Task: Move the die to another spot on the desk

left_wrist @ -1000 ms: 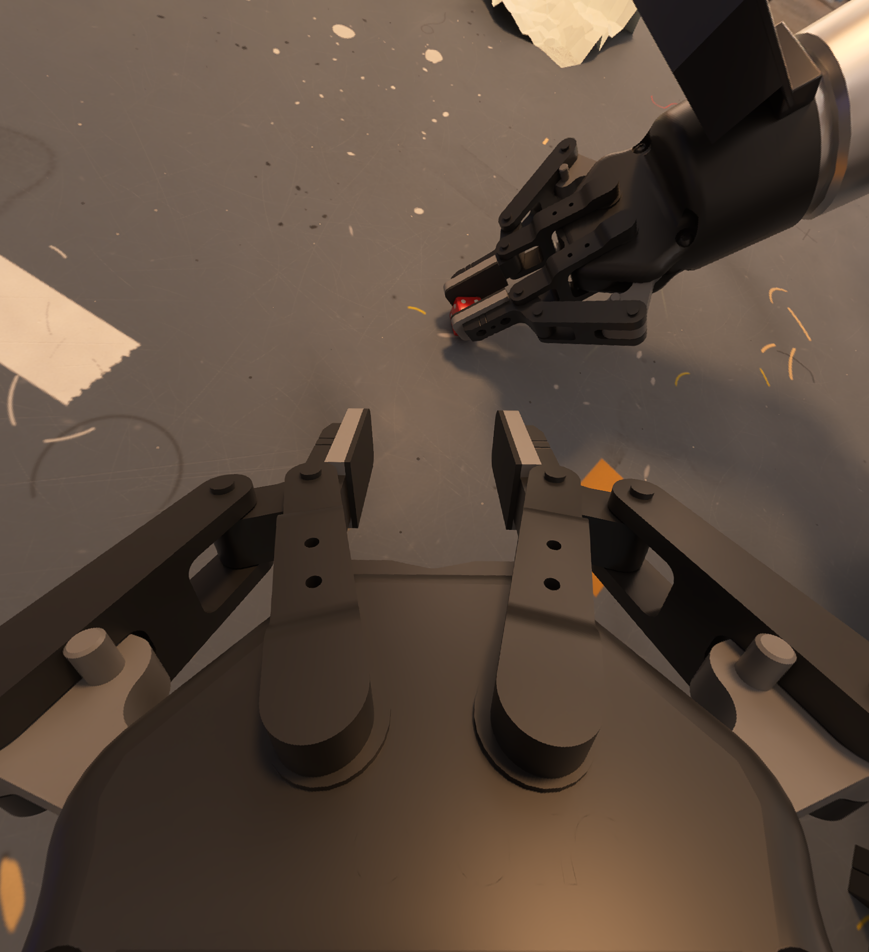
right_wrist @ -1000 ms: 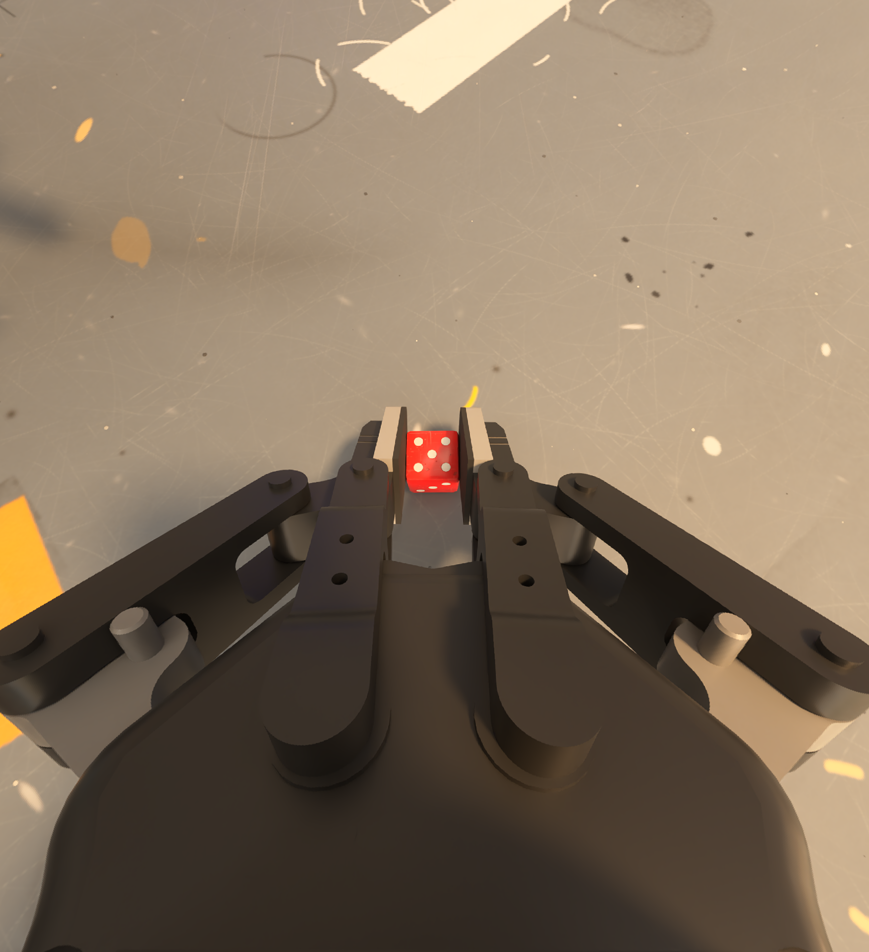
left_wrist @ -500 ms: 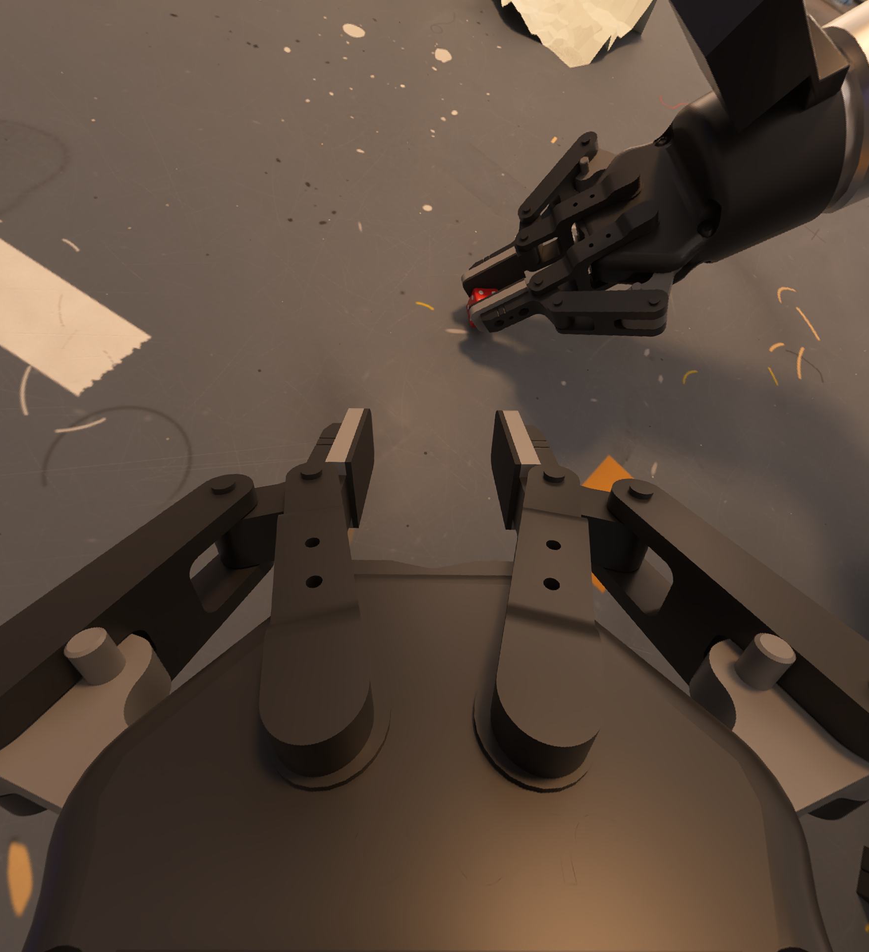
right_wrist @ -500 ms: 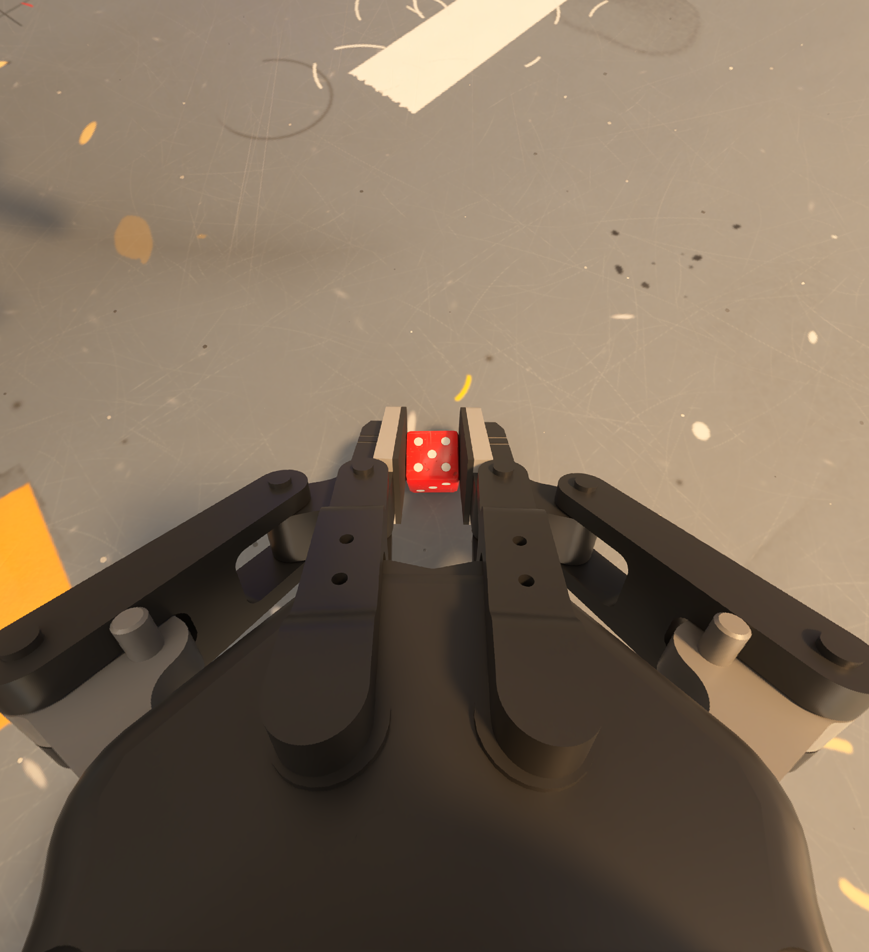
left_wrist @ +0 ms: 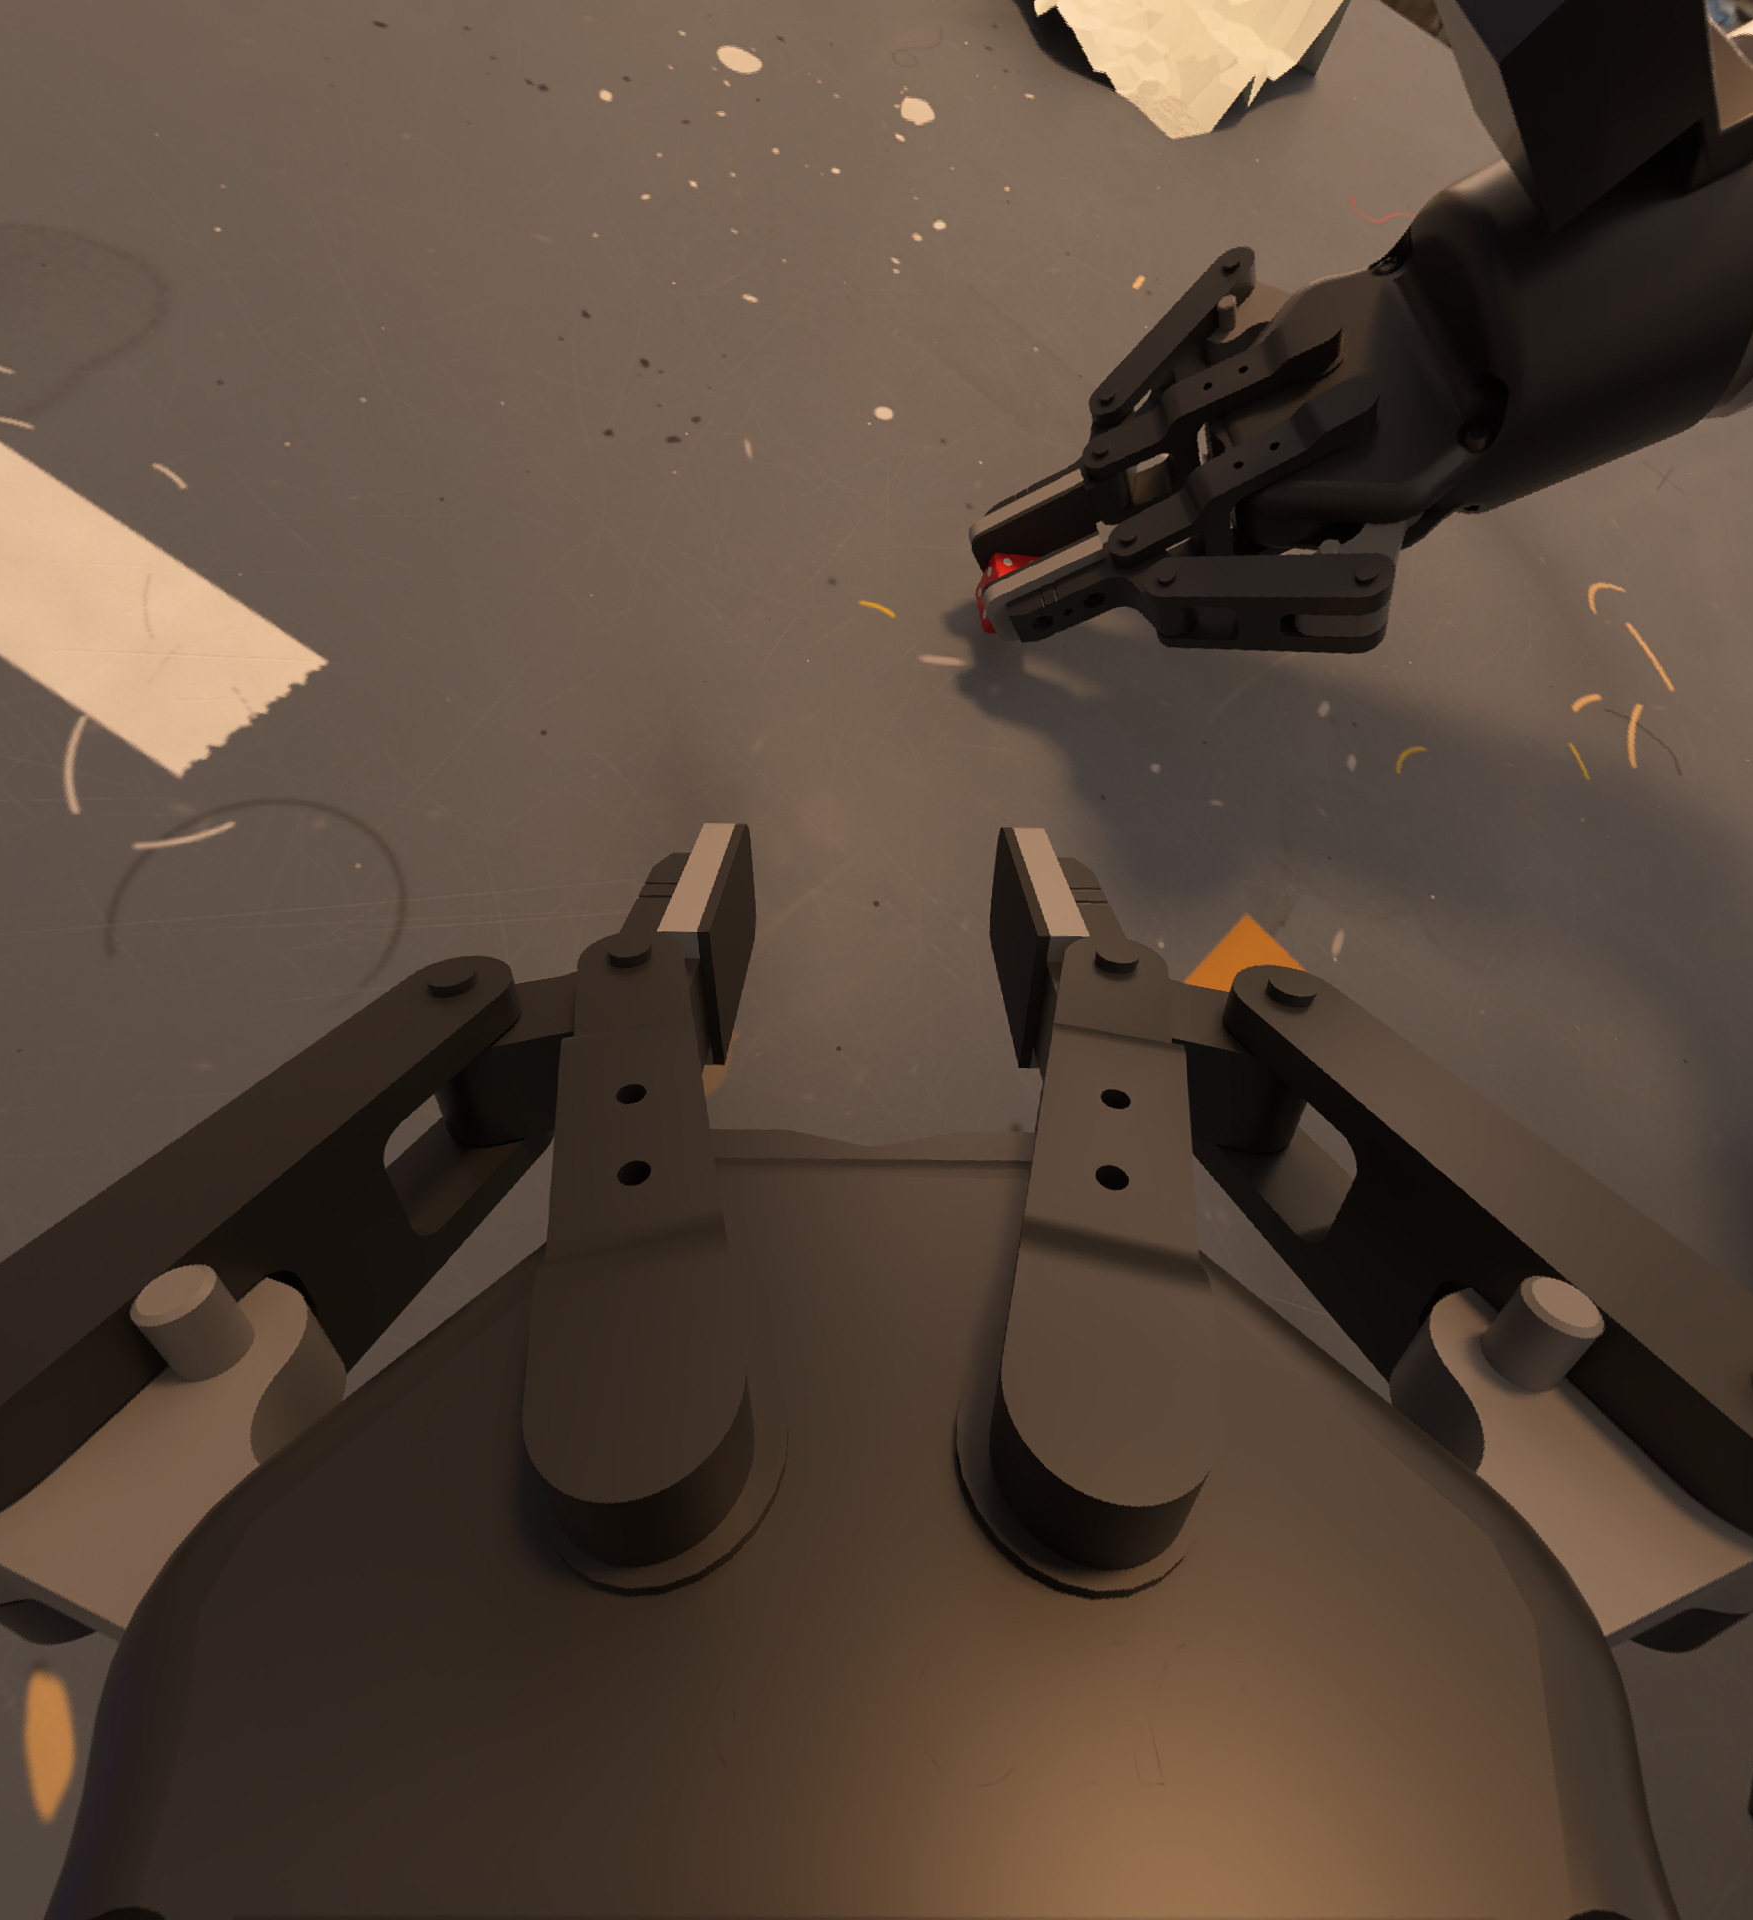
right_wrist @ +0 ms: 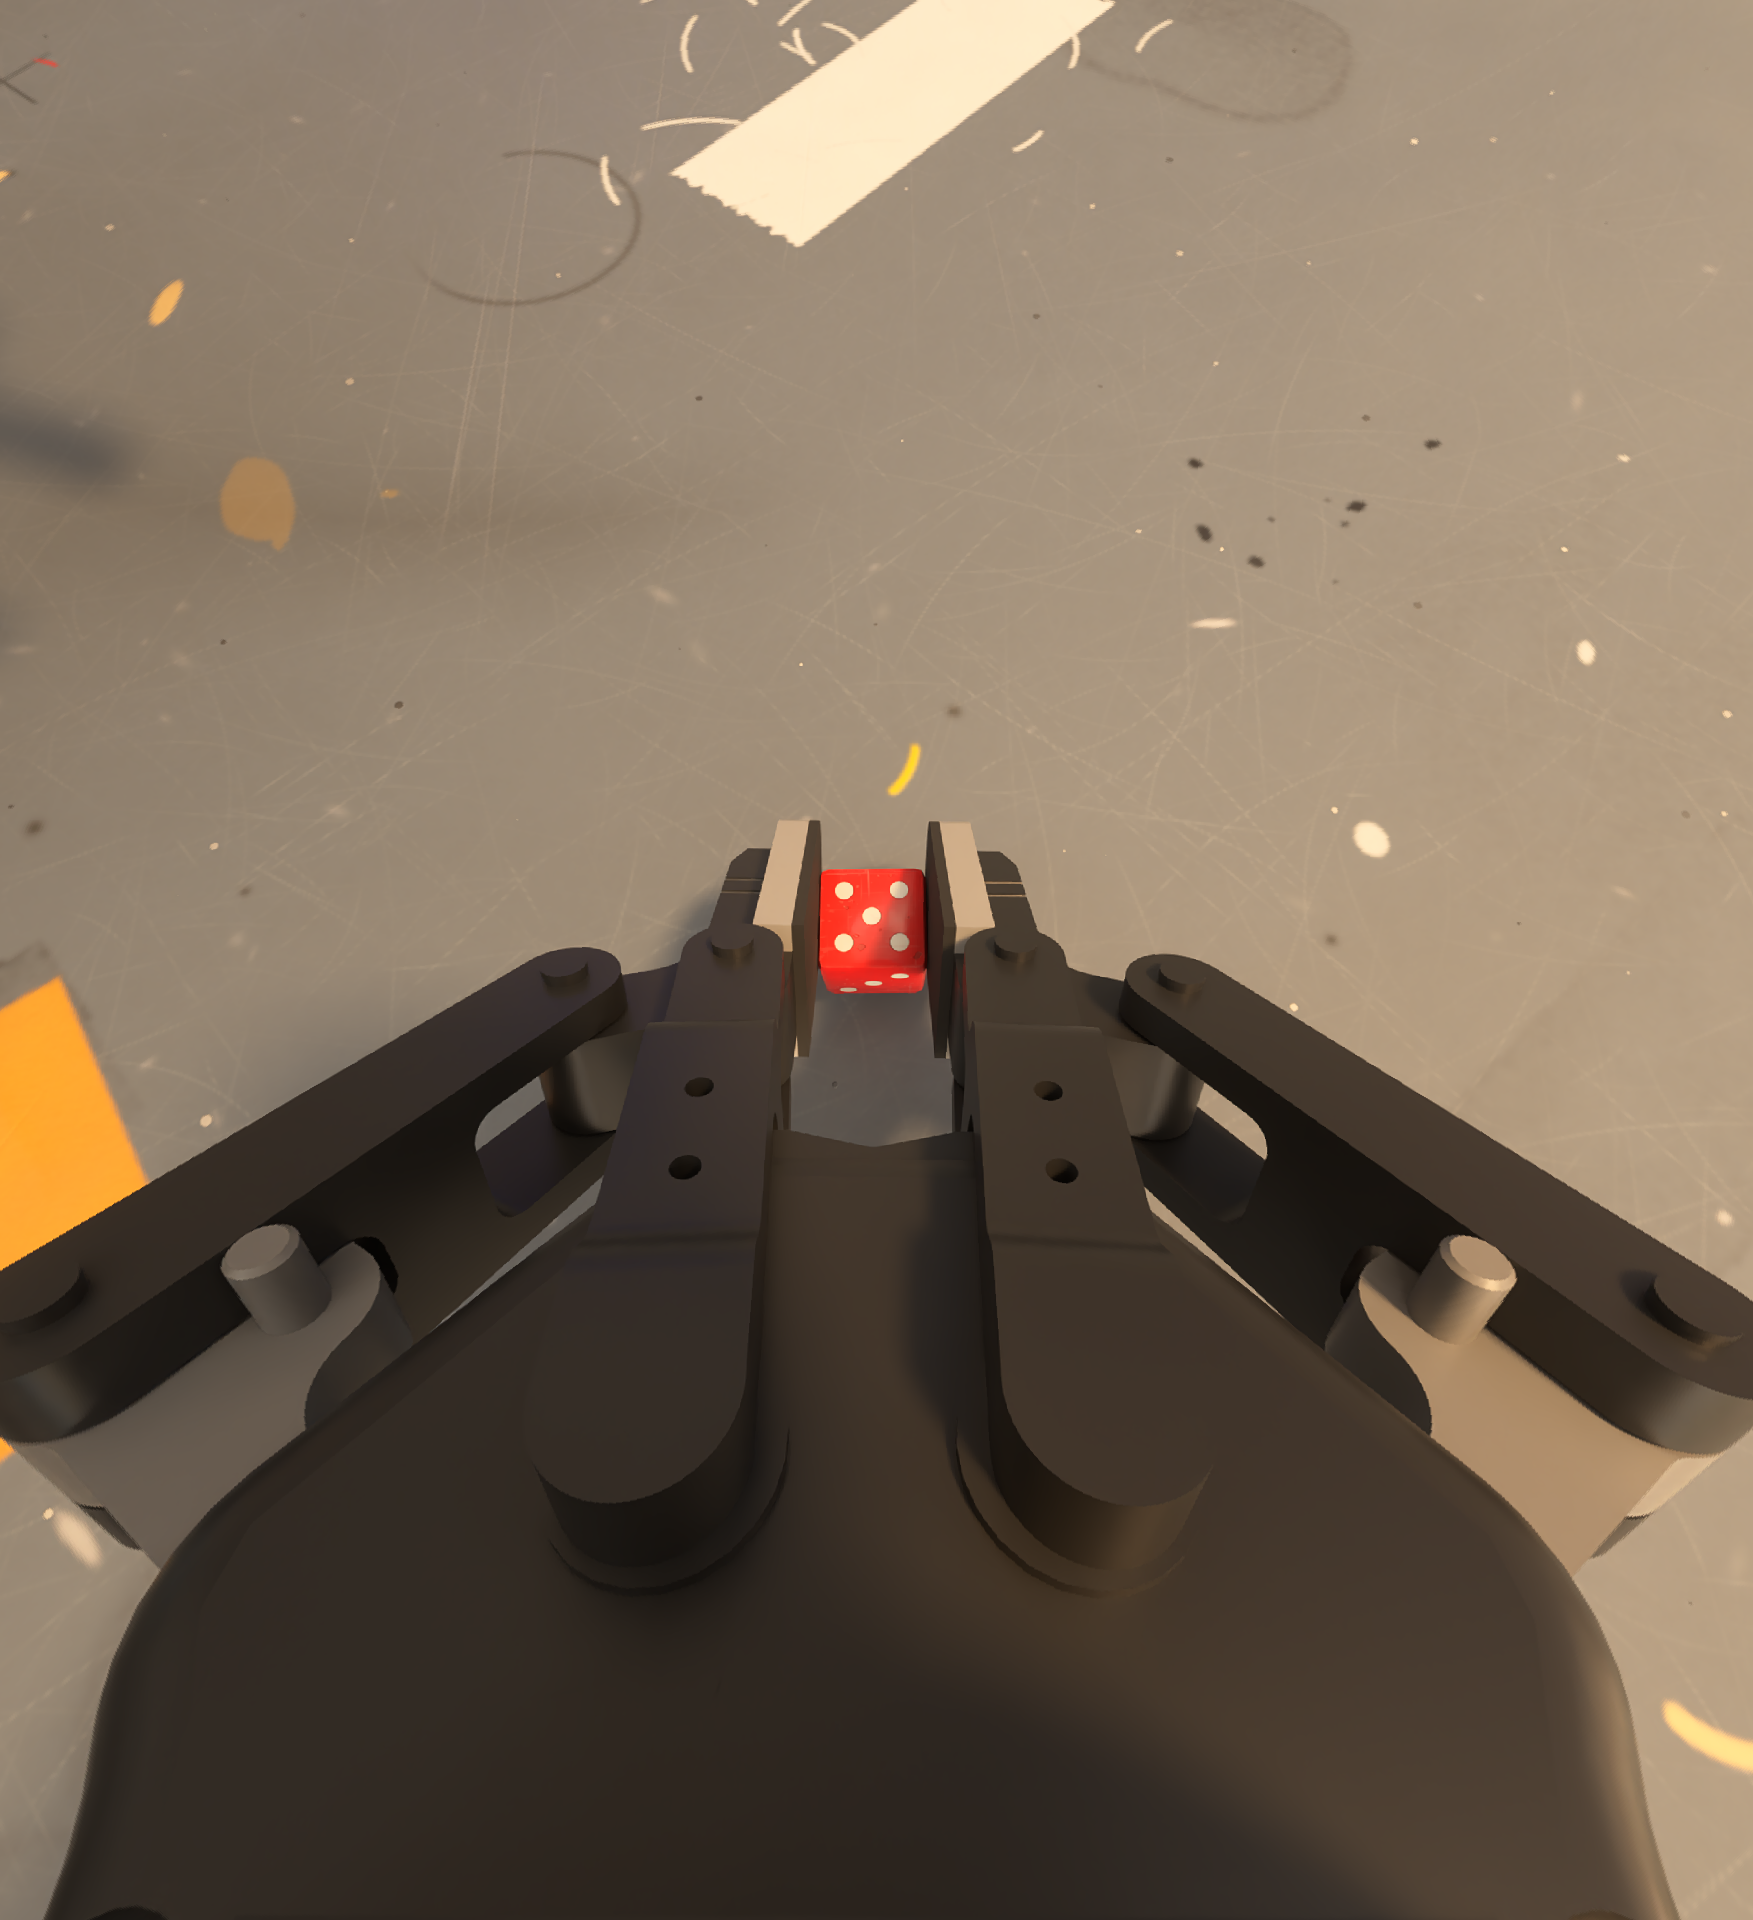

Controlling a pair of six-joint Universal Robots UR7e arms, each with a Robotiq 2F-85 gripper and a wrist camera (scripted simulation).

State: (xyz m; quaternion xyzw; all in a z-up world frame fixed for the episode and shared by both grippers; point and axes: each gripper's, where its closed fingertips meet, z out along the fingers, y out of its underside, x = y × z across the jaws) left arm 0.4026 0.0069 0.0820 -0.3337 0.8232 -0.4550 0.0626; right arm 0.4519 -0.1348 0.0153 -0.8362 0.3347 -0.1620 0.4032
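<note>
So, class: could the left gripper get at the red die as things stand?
Probably not: the right gripper is shut on the die, its fingers covering two sides. The left gripper is open, with bare desk between.

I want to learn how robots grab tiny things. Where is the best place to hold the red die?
By two opposite flat faces, as the right end effector does now: its pads press the die's left and right sides, coming down from above the desk. Flat parallel faces sit flush against flat pads, so a small cube likely won't twist.

The die is glossy red plastic with white pips. The right tool is matt dark plastic with pale smooth pads. The desk is matt grey, scratched and paint-flecked.
</note>
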